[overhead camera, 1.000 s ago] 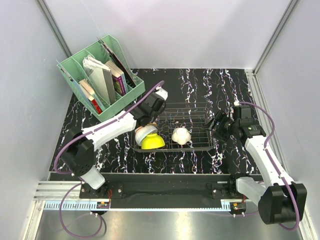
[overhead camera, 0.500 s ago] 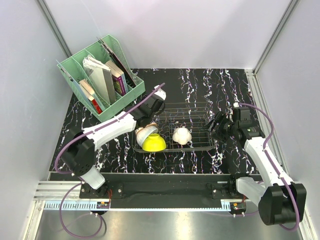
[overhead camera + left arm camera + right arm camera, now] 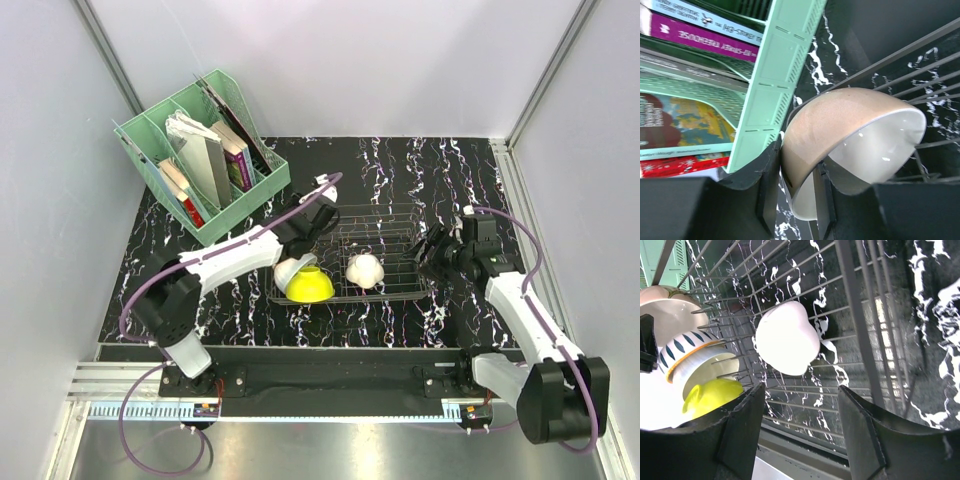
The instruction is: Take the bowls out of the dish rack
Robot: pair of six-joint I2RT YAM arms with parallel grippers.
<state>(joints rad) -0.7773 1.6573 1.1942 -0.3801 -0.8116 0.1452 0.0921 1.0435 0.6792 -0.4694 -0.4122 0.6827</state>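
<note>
Yellow bowl (image 3: 308,285) lies at the rack's (image 3: 398,296) near left corner, white bowl (image 3: 364,269) mid-rack. Just behind the yellow one, left gripper (image 3: 799,160) clamps the tilted tan bowl's (image 3: 840,120) rim. Right gripper (image 3: 801,405) gapes, empty, beside the rack's right end.

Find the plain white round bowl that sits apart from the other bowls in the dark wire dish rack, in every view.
Top external: the white bowl is just below picture centre, in the rack's near half, right of the yellow-green bowl.
Left wrist: not in it; a tan bowl fills the middle.
Right wrist: upper middle, left of centre, on the wires.
Shared landmark: the dark wire dish rack.
</note>
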